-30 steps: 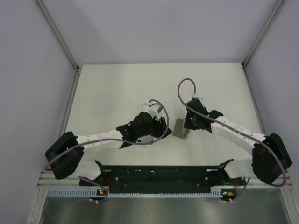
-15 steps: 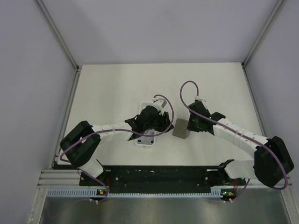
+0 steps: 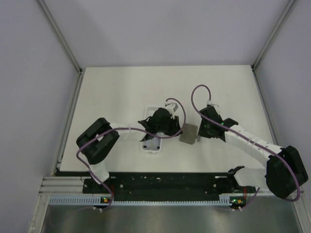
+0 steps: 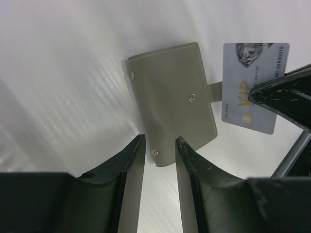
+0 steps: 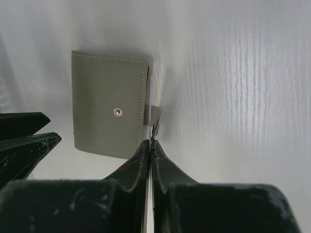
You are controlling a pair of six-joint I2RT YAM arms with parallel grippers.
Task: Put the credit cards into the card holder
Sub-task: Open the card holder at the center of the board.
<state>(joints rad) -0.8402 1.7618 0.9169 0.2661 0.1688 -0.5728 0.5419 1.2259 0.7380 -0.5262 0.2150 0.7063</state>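
The card holder (image 3: 188,133) lies closed on the table, a grey wallet with stitched edges and a metal snap; it also shows in the left wrist view (image 4: 172,102) and the right wrist view (image 5: 109,114). My right gripper (image 5: 150,141) is shut on a credit card (image 4: 255,87), silvery-grey with gold "VIP" print, held upright just off the wallet's right edge by its strap tab. In the right wrist view the card (image 5: 150,97) is edge-on. My left gripper (image 4: 158,141) is open and empty, its fingertips at the wallet's near-left edge. In the top view the left gripper (image 3: 170,128) and right gripper (image 3: 199,132) flank the wallet.
A long white tray (image 3: 150,143) with rounded ends lies left of the wallet, mostly hidden under my left arm. The left gripper's black fingers (image 5: 24,141) show at the left of the right wrist view. The table's near edge and black rail run below.
My left arm has swung right, lowering its gripper by the wallet's left side. My right gripper has shifted slightly right, still holding the card.
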